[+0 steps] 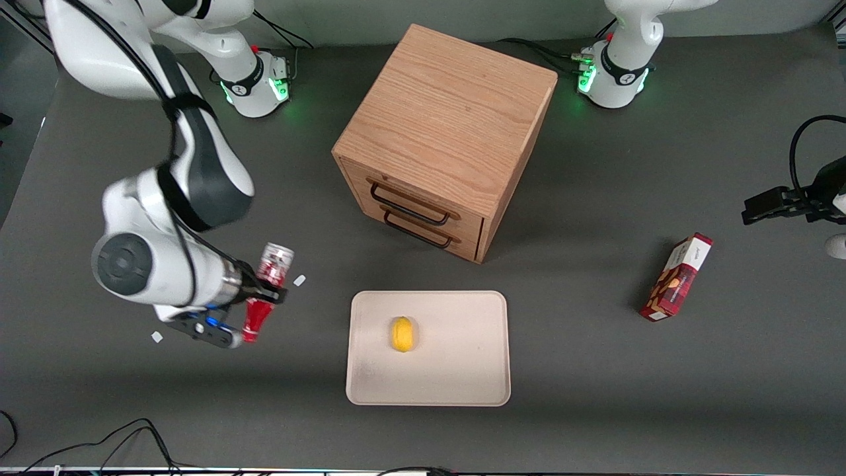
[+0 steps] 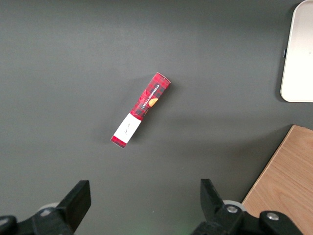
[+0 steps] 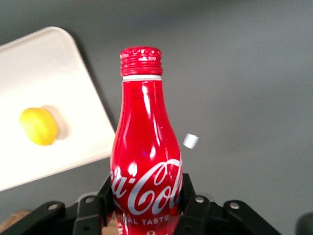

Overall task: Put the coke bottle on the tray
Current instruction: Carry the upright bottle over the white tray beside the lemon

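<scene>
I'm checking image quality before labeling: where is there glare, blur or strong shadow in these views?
Right wrist view: sharp, with white glare streaks on the coke bottle held in the pincer. Front view: the working arm looks slightly motion-blurred; the cabinet casts a soft shadow on the table, and the tray is evenly lit. Left wrist view: the snack box is crisp, shadow faint.
</scene>
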`<state>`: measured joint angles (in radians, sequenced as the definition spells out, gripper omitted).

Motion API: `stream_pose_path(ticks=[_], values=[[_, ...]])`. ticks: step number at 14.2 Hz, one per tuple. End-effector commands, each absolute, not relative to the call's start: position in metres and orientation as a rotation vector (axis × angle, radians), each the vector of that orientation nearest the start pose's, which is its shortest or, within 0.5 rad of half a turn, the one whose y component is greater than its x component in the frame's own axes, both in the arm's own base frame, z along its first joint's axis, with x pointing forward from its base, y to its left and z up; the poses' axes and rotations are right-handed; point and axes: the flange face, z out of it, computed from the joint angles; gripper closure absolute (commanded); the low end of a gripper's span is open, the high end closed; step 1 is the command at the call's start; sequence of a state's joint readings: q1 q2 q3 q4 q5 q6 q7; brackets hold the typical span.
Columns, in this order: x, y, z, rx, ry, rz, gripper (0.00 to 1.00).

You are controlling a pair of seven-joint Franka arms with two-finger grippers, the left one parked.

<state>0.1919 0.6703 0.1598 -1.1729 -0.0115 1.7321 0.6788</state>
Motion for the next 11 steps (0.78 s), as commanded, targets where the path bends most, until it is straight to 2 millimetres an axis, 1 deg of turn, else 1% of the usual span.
stream_pose_path(ticks=[1,2,3,5,6,8,9,11], values=[[0.72,0.251,0.365,-3.084,0.485,0.105,1.0],[0.724,0.258,0.348,-3.094,0.472,0.058,1.0],[0.729,0.268,0.33,-3.087,0.423,-0.011,1.0],[0.733,0.284,0.298,-3.071,0.372,-0.069,1.0],[0.734,0.286,0.287,-3.072,0.329,-0.077,1.0],[0.735,0.29,0.263,-3.08,0.16,-0.074,1.0],[0.737,0.292,0.257,-3.074,0.134,-0.089,1.0],[0.731,0.317,0.236,-3.065,0.091,-0.115,1.0]])
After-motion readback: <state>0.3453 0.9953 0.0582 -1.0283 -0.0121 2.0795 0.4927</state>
